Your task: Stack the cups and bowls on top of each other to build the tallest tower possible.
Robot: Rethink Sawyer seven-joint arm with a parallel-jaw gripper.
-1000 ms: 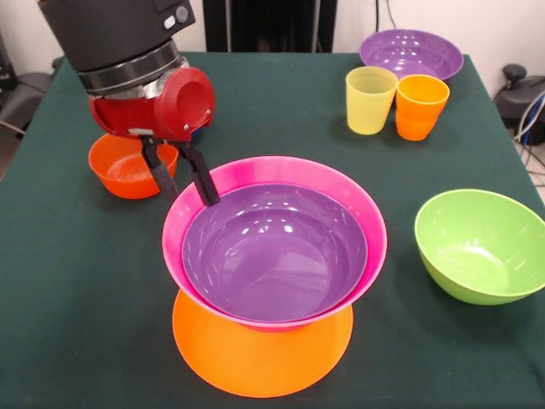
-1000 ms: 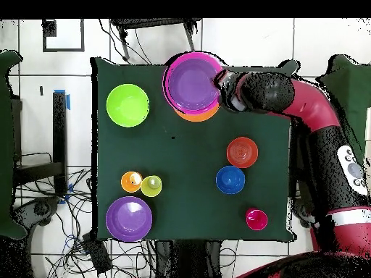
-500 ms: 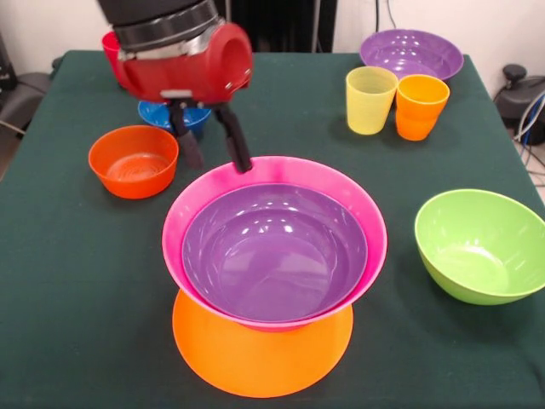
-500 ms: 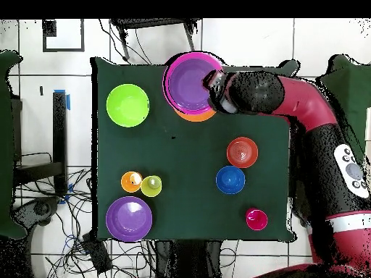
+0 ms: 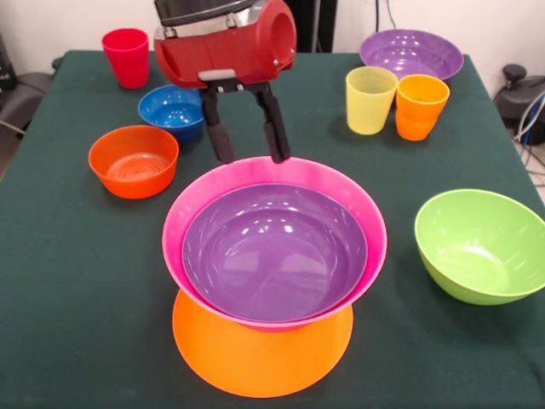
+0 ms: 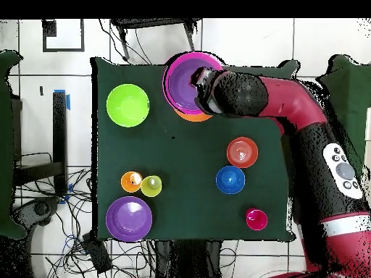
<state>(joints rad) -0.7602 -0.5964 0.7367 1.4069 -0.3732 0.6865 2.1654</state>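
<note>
The tower stands near the table's front: an upturned orange bowl (image 5: 255,362) carries a hot pink bowl (image 5: 174,243) with a purple bowl (image 5: 272,256) nested inside. My gripper (image 5: 251,156) hangs open and empty just above the pink bowl's far rim, its black fingers (image 5: 218,136) pointing down. Overhead, the gripper (image 6: 198,77) overlaps the tower (image 6: 180,79). Loose on the cloth are a lime green bowl (image 5: 481,247), a second purple bowl (image 5: 411,53), a blue bowl (image 5: 170,109), a red-orange bowl (image 5: 133,160), and red (image 5: 126,57), yellow (image 5: 370,100) and orange (image 5: 420,106) cups.
Dark green cloth covers the table (image 5: 77,298). The tower sits close to the table's front edge. The yellow and orange cups stand touching, just in front of the far purple bowl. Cables lie on the floor (image 6: 80,250) beside the table.
The gripper has risen and swung from the tower's left side to above the pink bowl's far rim, still open. The blue bowl and red cup, hidden behind the arm before, now show.
</note>
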